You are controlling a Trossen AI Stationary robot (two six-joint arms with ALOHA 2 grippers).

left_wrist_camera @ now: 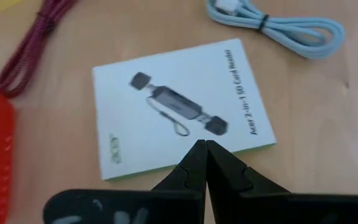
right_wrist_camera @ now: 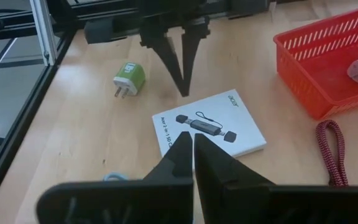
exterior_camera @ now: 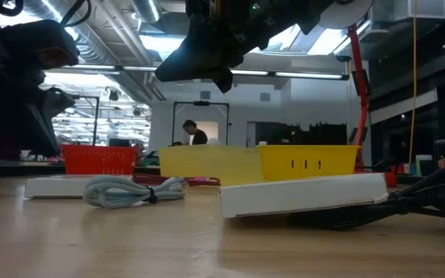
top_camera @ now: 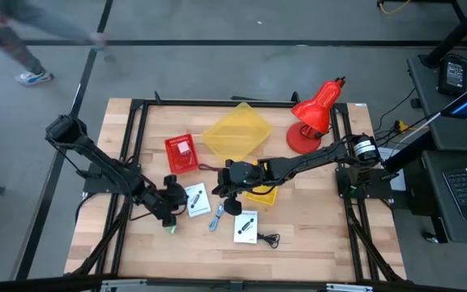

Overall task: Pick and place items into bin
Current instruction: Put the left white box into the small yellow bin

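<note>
A white printed card lies flat on the wooden table, also seen as the card in the right wrist view. My left gripper is shut and points down, its tips just above the table at the card's edge, and no touch shows. My right gripper is shut and hovers over the card from the opposite side. A green plug, a blue-grey coiled cable and a dark red cord lie nearby. A second card and a black cord lie nearer the front.
A red basket holding a white thing stands beside the card. A big yellow bin sits at the back, a small yellow bin under my right arm, and a red desk lamp at the far right. A person walks beyond the table.
</note>
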